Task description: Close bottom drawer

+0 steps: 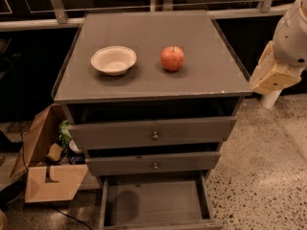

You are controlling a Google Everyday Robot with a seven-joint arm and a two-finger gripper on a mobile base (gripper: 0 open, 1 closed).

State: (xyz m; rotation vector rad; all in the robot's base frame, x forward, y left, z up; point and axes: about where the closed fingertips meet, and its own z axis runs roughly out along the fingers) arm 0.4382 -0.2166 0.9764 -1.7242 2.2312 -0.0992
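The bottom drawer [156, 202] is the lowest of three grey-brown drawers in a cabinet. It is pulled far out, and its bare shallow tray shows from above. Its slim front [158, 224] lies at the bottom edge of the view, and its knob is hidden. My gripper [272, 75] shows as a cream-coloured end of the white arm at the right. It hangs beside the cabinet's top right corner, well above the bottom drawer and apart from it.
The top drawer [153, 133] and middle drawer [153, 163] stand slightly out, each with a small brass knob. A white bowl [113, 60] and a red apple [172, 58] sit on the cabinet top [216, 75]. An open cardboard box [45, 176] stands on the floor at the left. Speckled floor lies at the right.
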